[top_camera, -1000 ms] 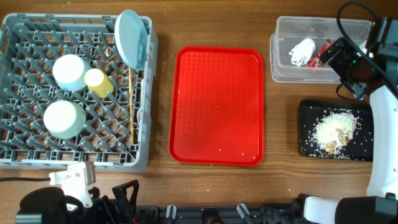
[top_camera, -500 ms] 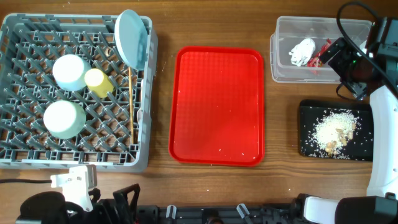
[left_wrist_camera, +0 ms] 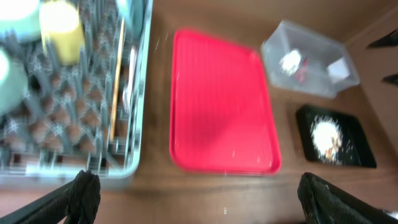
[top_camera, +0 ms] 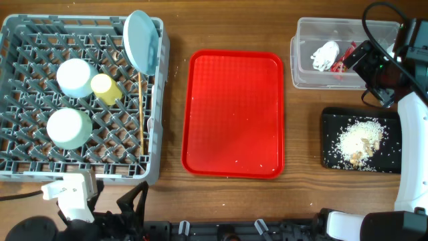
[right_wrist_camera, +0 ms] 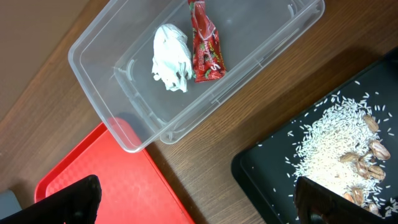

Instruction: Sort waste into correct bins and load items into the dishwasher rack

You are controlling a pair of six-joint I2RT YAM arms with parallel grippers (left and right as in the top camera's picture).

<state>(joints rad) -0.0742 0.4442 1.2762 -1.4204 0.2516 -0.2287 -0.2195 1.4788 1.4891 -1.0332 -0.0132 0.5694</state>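
Since the earlier overhead frames only the left arm has moved, its white housing rising slightly and shifting a little left; everything else sits as it did. The left claw (left_wrist_camera: 202,199) hangs apart and empty, its two dark tips at opposite corners of its wrist view.

At the far left, the large square grey plastic dishwasher rack (top_camera: 20,171) carries two pale round bowls (top_camera: 74,77) (top_camera: 68,128) upended on the pegs. It also holds a small yellow cup (top_camera: 105,88), a light blue round plate (top_camera: 140,40) standing on edge, and thin wooden chopsticks (top_camera: 142,114) along its right side.

The flat red serving tray (top_camera: 234,114) in the middle is bare but for a few specks.

To the right, the clear rectangular plastic tub (top_camera: 301,75) contains the crumpled white tissue (right_wrist_camera: 171,57) and the crumpled red snack wrapper (right_wrist_camera: 205,43). The black rectangular tray (top_camera: 331,157) just below holds the pale crumbly food scraps (top_camera: 361,139).

The right claw (right_wrist_camera: 199,202) hovers spread and empty above both bins.

The sorting and loading are still under way.
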